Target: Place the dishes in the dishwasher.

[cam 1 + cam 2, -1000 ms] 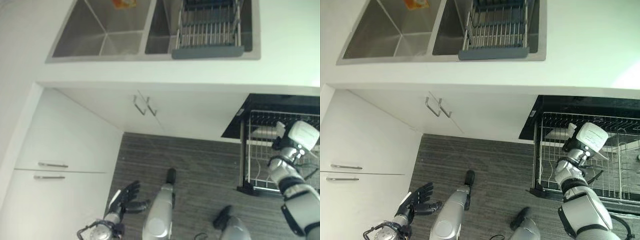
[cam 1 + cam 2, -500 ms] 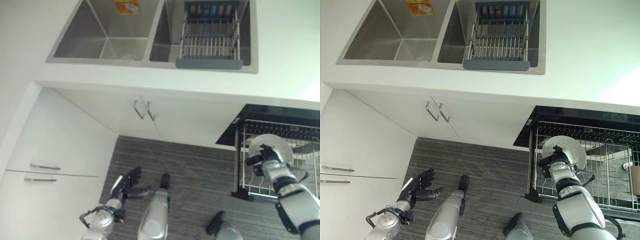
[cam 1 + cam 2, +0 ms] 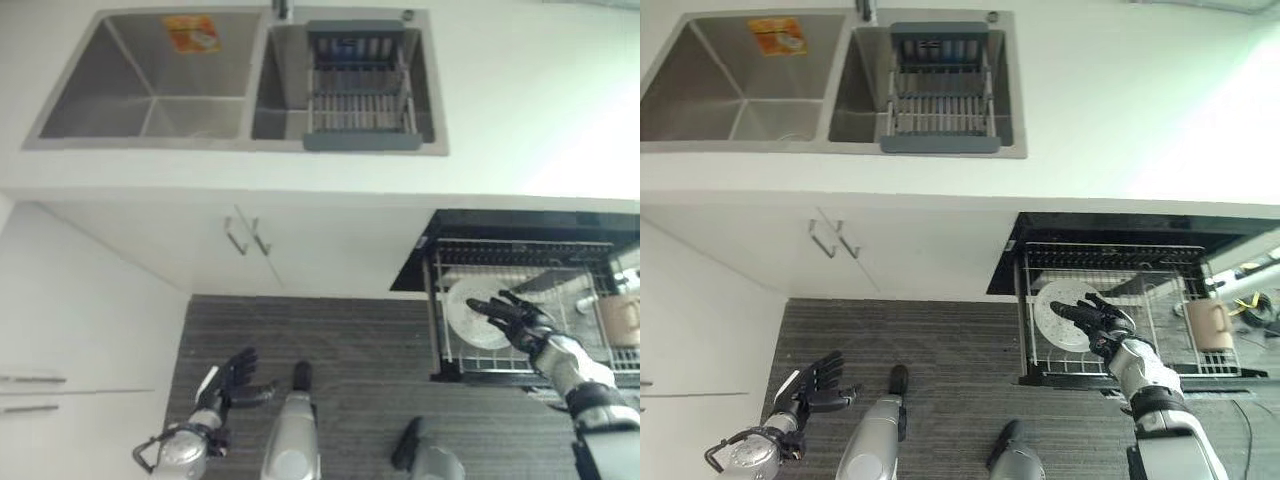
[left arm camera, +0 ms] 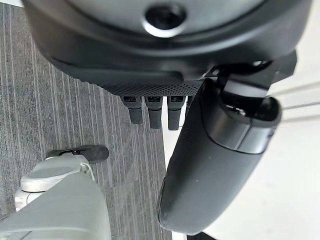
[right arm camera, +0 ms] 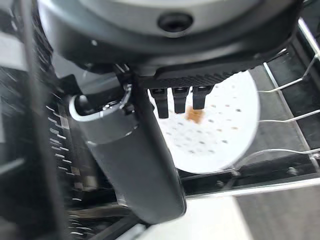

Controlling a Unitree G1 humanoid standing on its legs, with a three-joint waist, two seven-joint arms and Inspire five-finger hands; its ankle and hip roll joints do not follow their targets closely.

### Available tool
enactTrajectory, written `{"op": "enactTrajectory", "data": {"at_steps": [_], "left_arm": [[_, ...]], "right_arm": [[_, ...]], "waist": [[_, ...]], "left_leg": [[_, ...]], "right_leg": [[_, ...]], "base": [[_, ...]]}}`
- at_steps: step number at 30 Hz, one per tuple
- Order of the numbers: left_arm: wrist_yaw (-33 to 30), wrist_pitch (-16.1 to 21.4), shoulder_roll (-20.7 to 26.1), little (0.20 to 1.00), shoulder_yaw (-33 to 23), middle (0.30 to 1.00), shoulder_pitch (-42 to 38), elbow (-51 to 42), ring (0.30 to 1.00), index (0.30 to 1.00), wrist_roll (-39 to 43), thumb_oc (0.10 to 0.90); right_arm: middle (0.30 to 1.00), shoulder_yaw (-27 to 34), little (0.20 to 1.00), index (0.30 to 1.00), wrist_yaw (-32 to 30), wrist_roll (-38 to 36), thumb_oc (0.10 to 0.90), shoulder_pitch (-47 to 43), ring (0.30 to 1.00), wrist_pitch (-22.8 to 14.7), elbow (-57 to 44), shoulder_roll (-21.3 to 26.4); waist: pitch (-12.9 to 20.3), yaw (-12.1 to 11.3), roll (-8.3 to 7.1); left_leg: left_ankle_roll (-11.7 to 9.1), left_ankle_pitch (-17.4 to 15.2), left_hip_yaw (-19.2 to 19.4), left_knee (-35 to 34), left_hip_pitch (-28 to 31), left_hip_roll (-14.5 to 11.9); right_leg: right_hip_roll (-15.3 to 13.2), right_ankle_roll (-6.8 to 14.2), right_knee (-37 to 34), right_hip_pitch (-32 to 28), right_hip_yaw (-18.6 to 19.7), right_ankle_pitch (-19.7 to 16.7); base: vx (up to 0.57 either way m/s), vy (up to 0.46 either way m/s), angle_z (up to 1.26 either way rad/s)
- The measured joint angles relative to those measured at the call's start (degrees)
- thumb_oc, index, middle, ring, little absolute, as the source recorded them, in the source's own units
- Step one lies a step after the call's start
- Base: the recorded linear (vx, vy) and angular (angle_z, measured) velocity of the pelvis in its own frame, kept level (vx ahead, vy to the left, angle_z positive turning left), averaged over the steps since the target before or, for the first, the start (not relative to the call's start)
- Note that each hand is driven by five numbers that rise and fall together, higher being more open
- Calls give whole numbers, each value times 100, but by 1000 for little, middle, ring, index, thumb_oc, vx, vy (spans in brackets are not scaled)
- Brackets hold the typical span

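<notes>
hovering over the dishwasher rack (image 3: 1120, 372), right hand (image 3: 1102, 323) is released; plate (image 3: 1058, 315) sits inside. withdrawal should be kept clear of rack wires.

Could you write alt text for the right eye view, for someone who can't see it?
A robot hand reaches with open fingers over a white plate lying in the pulled-out dishwasher rack, with a beige mug further along the rack. Above, a white counter holds a double sink with a drying rack.
</notes>
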State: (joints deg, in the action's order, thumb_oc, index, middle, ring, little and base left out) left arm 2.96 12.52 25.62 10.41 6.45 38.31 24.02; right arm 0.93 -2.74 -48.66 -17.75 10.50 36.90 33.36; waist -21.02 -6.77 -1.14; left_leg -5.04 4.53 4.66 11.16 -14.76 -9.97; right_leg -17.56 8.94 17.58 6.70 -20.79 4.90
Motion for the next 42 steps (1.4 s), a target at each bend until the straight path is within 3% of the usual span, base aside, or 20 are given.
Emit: {"op": "enactTrajectory", "data": {"at_steps": [2,5,8,10,11,13,17,22,27,29,30,35,39,42], "left_arm": [[-26,2,-103,900,-188,900,202,38,900,900,-18,800],[-22,13,-230,900,-187,900,210,140,900,900,-94,800],[-29,56,-448,900,-282,900,174,327,900,900,-254,800],[-58,72,-638,900,-382,900,269,531,900,900,-360,800],[-68,132,-720,900,-402,900,319,692,900,900,-475,800],[-49,175,-849,900,-441,900,353,946,900,900,-543,800],[6,295,-906,900,-467,900,410,1101,900,900,-745,800],[-13,293,-862,900,-374,900,437,1333,900,900,-749,800],[23,281,-836,900,-88,900,390,1340,900,900,-910,800],[46,275,-838,900,-28,900,421,1381,900,900,-919,800],[71,271,-840,900,-18,900,404,1470,900,900,-919,800],[146,235,-818,900,25,900,487,1696,900,900,-917,800],[187,265,-848,900,77,900,436,1789,900,900,-909,800],[190,282,-847,900,110,900,429,1785,900,900,-873,800]], "right_arm": [[900,119,900,900,-223,-112,800,560,900,-147,-1094,-193],[900,347,900,900,-508,-118,800,906,900,-250,-1580,-276],[900,972,900,900,-763,-112,800,1379,900,-463,-2158,-521],[900,1289,900,900,-784,-154,800,1728,900,-567,-2573,-645],[900,1547,900,900,-826,-345,800,1953,900,-792,-2583,-715],[900,1961,900,900,-725,-797,800,2216,900,-1116,-2572,-857],[900,2133,900,900,-649,-1214,800,2278,900,-1268,-2191,-932],[900,2272,900,900,-776,-1521,800,2216,900,-1239,-406,-918],[900,2216,900,900,-967,-2607,800,1984,900,-745,1233,-830],[735,2071,735,735,-927,-3046,690,1854,735,-507,1427,-839],[316,2067,316,316,-910,-3186,411,1745,316,-473,1636,-833],[300,2080,300,300,-874,-3596,400,1295,300,-274,2181,-726],[300,2126,300,300,-966,-3581,400,996,300,-195,2922,-469],[300,2127,300,300,-1032,-3579,400,857,300,-117,3096,-388]], "waist": [[42,286,-70],[158,560,-132],[270,819,-161],[422,1009,-163],[609,1146,-164],[717,1330,-56],[824,1412,95],[1104,1305,155],[1160,1125,259],[1175,1039,297],[1199,988,311],[1301,738,487],[1320,485,506],[1322,447,513]], "left_leg": [[-40,-88,139,84,86,-95],[-53,-164,345,119,195,-195],[-103,-257,534,165,284,-307],[-136,-318,685,148,392,-361],[-180,-339,810,146,438,-450],[-217,-350,964,136,527,-548],[-237,-344,1092,51,616,-621],[-237,-332,1180,-49,694,-600],[-253,-303,1092,-64,676,-583],[-245,-280,1039,-89,678,-576],[-247,-275,1022,-106,706,-574],[-197,-201,902,-244,680,-490],[-164,-153,762,-240,700,-378],[-169,-145,673,-217,682,-306]], "right_leg": [[69,-13,-29,-6,151,-19],[152,-17,-65,12,331,-67],[215,-33,-84,98,539,-64],[270,-3,-75,90,664,-69],[348,-18,-87,179,791,-69],[435,-59,-64,243,919,-67],[493,-60,-56,288,1031,-56],[489,-70,-46,287,1072,-25],[485,-90,-24,250,986,-21],[475,-90,-15,197,920,-8],[476,-93,-29,154,905,-5],[374,-60,6,39,662,118],[230,-31,49,-146,432,192],[171,17,43,-219,324,202]], "base": [[15,44,-44],[22,36,-42],[27,31,-34],[10,16,-52],[14,24,-60],[14,24,-46],[15,8,-16],[4,-16,-6],[10,-46,7],[51,-43,15],[56,-31,17],[43,-15,28],[60,-9,34],[59,-4,21]]}}
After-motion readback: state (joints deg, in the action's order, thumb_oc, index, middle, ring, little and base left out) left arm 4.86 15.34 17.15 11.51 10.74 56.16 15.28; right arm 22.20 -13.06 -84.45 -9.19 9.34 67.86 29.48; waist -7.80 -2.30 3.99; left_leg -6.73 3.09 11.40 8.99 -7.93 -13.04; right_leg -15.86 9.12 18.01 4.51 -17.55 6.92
